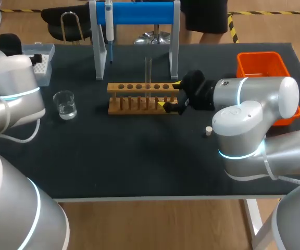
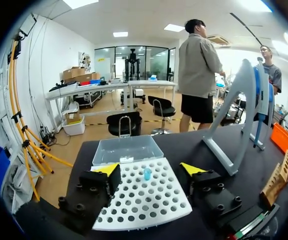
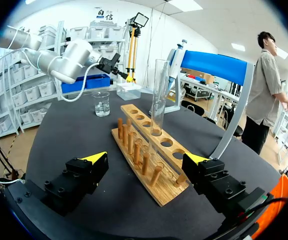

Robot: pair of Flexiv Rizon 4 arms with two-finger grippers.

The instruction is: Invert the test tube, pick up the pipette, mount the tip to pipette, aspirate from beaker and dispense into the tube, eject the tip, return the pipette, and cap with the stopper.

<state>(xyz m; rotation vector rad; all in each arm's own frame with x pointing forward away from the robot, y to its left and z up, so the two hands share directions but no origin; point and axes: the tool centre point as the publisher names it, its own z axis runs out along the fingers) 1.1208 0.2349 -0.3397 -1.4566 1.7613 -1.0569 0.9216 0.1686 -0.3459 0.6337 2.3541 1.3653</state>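
— On the dark tabletop (image 1: pixel 139 156), how far has the job got?

— Early, I'd judge. The clear glass test tube (image 1: pixel 148 70) stands upright in a middle hole of the wooden peg-and-hole rack (image 1: pixel 134 99), mouth up as far as I can tell, so the inverting looks done. Everything else is left. The white-and-blue pipette (image 1: pixel 108 23) hangs on its blue-barred grey stand (image 1: pixel 139 13), and the small pale stopper (image 1: pixel 208 130) lies loose on the table, apart from the rack.

— And the grippers?

— The right gripper (image 3: pixel 145 160) sits at the rack's end with its yellow-tipped fingers spread wide. The rack lies ahead of and between them, and they pinch nothing. The left gripper (image 2: pixel 149 172) hovers over the white perforated tip box (image 2: pixel 139 205), fingers likewise spread and holding nothing.

— What's in the vessels?

— The small glass beaker (image 1: pixel 65 104) holds clear liquid in its lower part. The tube looks empty. The tip box shows one blue tip (image 2: pixel 147 173) among its holes, and the rest appear vacant. Its clear lid (image 2: pixel 126 149) lies open behind it. The rack's other holes are unfilled. The orange plastic bin (image 1: pixel 262 65) sits partly behind the right arm, so I cannot tell what is in it.
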